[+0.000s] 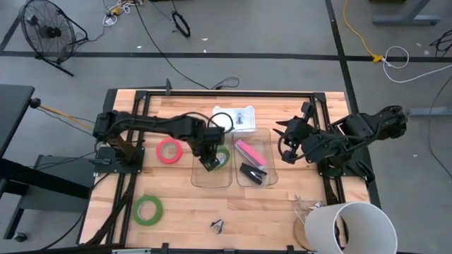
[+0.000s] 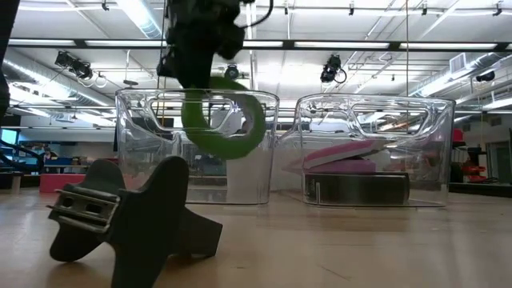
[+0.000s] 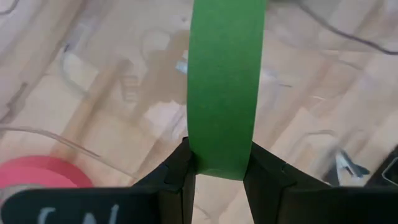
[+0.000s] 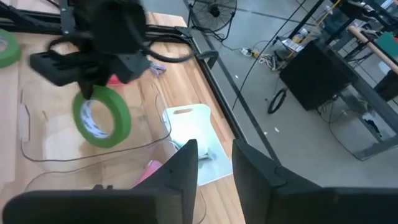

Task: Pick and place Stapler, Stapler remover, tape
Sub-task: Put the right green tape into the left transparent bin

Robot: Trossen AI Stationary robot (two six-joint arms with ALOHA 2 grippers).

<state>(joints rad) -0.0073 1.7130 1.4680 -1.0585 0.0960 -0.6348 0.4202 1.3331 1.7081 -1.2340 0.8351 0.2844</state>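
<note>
My left gripper [image 1: 211, 159] is shut on a green tape roll [image 1: 223, 156] over the left clear bin [image 1: 200, 180]; the roll also shows in the low view [image 2: 228, 120] and the right wrist view [image 4: 102, 118]. The right clear bin [image 1: 270, 156] holds a pink stapler [image 1: 248, 151] and a black stapler [image 1: 253, 174]. A black staple remover [image 1: 217, 226] lies on the table near its front edge and looms large in the low view [image 2: 128, 216]. My right gripper [image 4: 214, 155] is mostly shut and empty, right of the bins [image 1: 284, 144]. My left gripper pinches the green roll's band [image 3: 221, 158] between its two fingers [image 3: 179, 177], one finger on each flat side of the ring. The fingers come from above and hold the ring's upper part. The roll hangs below them on edge, clear of the table.
A red tape roll [image 1: 168, 151] lies left of the bins and a second green roll [image 1: 148, 209] near the front left. A white tray [image 1: 239, 118] sits behind the bins. A white bucket [image 1: 349, 226] stands at the front right corner.
</note>
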